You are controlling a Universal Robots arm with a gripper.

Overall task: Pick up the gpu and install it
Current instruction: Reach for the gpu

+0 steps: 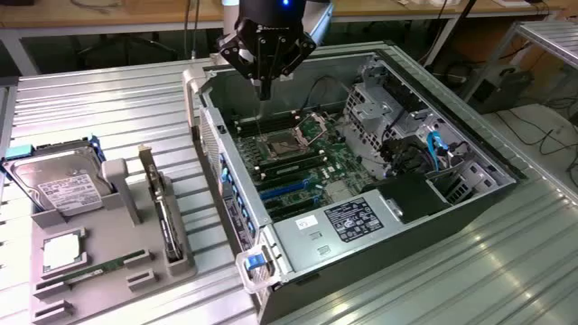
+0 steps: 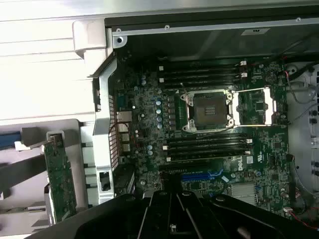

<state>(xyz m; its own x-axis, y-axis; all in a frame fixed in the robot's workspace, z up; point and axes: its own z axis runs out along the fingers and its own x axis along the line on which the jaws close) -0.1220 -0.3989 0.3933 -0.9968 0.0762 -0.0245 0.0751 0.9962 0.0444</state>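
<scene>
Ribbed metal table (image 1: 108, 101): gpu (image 1: 165, 217) upright in holder (image 1: 104, 238), well apart from hand (image 1: 264, 89).

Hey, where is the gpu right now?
On the exterior view's left, the gpu stands on edge in the grey holder, between the hard drive and the open computer case.

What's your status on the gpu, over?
Gripper shut, empty, over the open case. Gpu upright in its tray slot, untouched. Nothing in its way.

The gripper (image 1: 264, 95) was black, its angular linkage arms tapering to a slim tip; a blue light (image 1: 285, 3) glowed on the dark wrist (image 1: 267, 12).
</scene>
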